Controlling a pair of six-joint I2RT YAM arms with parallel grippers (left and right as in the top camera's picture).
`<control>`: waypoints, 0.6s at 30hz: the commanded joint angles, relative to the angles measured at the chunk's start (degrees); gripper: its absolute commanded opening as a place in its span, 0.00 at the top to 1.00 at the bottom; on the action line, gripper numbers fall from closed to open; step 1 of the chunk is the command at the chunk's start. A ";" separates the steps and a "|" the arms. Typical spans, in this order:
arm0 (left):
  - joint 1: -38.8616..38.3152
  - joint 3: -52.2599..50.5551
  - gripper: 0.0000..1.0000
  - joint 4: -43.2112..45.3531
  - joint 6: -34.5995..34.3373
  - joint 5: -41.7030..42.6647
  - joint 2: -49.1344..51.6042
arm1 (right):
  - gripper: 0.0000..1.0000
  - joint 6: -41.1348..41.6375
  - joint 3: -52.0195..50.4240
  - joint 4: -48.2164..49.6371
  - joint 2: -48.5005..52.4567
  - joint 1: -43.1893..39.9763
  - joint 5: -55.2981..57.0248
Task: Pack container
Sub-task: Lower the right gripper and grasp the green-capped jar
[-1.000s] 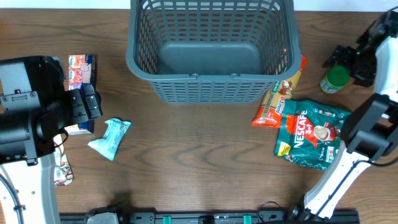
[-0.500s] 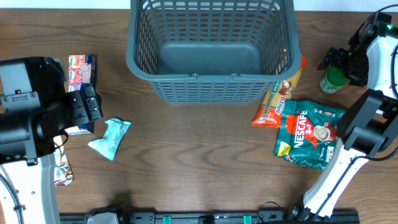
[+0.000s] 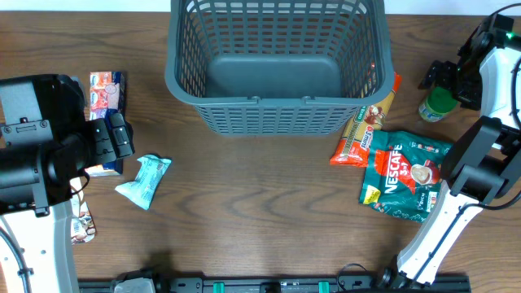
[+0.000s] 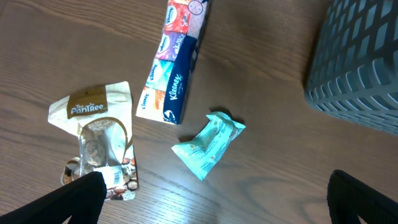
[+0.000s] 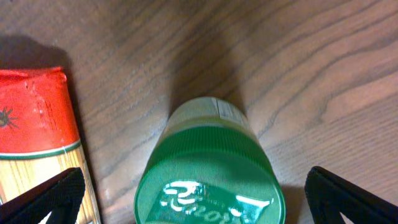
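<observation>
Container: dark grey slotted basket, thick rim; left end effector and right end effector wide.

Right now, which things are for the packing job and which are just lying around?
For the job: basket, green-lidded jar, pasta packet, coffee bag, tissue pack, teal packet, snack pouch.
Just lying about: black bar along the near edge.

Overhead top-down, L wrist shares container
</observation>
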 commanded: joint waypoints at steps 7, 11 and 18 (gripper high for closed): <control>0.31 1.25 0.02 -0.17 -0.48 -0.07 0.22 | 0.01 -0.79 -6.47 4.07 0.79 0.11 0.79; 0.31 1.25 0.02 -0.17 -0.24 -0.09 0.22 | 0.01 -0.79 -9.62 6.10 0.79 0.11 0.79; 0.31 1.25 0.01 -0.17 -0.02 -0.09 0.22 | 0.05 -0.76 -12.94 9.01 0.79 0.11 0.79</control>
